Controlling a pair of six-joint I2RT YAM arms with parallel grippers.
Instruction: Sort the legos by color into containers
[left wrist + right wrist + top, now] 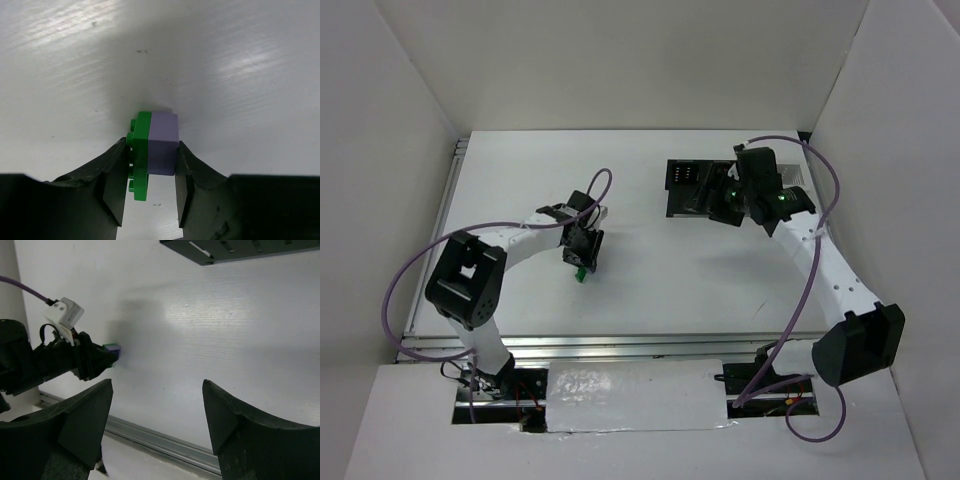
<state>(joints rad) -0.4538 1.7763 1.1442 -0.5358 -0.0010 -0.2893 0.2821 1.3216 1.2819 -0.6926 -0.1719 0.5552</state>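
Note:
My left gripper (152, 150) is shut on a green plate lego (141, 165) stuck to a light purple lego (164, 145), held at or just above the white table. In the top view this gripper (582, 266) is left of centre, with green (579, 272) showing at its tip. My right gripper (157, 385) is open and empty, raised above the table. In the top view it (708, 200) hovers over the black containers (680, 178) at the back and hides part of the row. The right wrist view shows the left gripper (95, 362) with the legos (114, 347).
White walls enclose the table on three sides. A metal rail (620, 345) runs along the near edge. The black edge of the containers (235, 250) shows at the top of the right wrist view. Purple cables loop from both arms.

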